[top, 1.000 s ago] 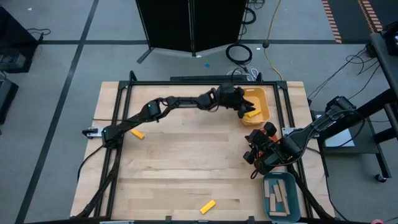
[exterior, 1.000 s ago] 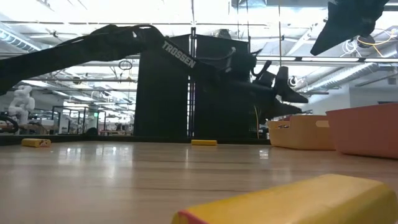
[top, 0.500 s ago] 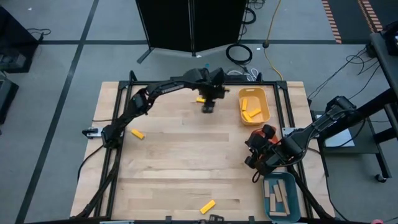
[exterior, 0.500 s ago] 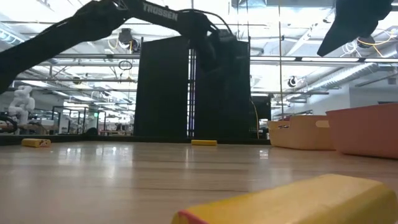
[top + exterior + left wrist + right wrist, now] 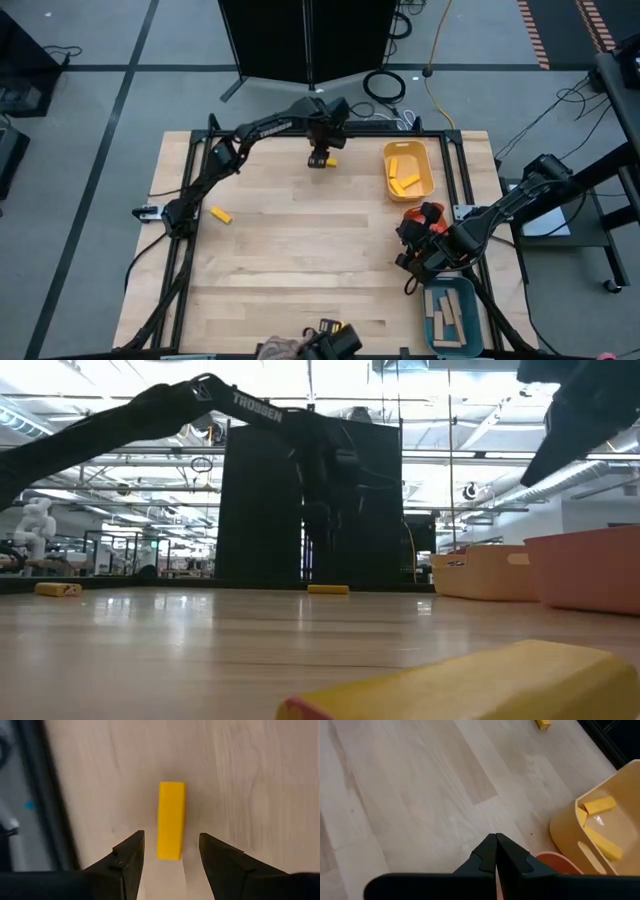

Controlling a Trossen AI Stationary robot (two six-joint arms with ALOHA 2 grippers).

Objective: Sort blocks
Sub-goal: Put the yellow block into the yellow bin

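Yellow block at the counter's far edge now lies between our left end effector's spread fingers — swung over from the yellow tray — next pick is lined up.

Near yellow block cut off by low view's bottom edge; orange tray mostly hidden under right arm.

Robotics lab — framed test table
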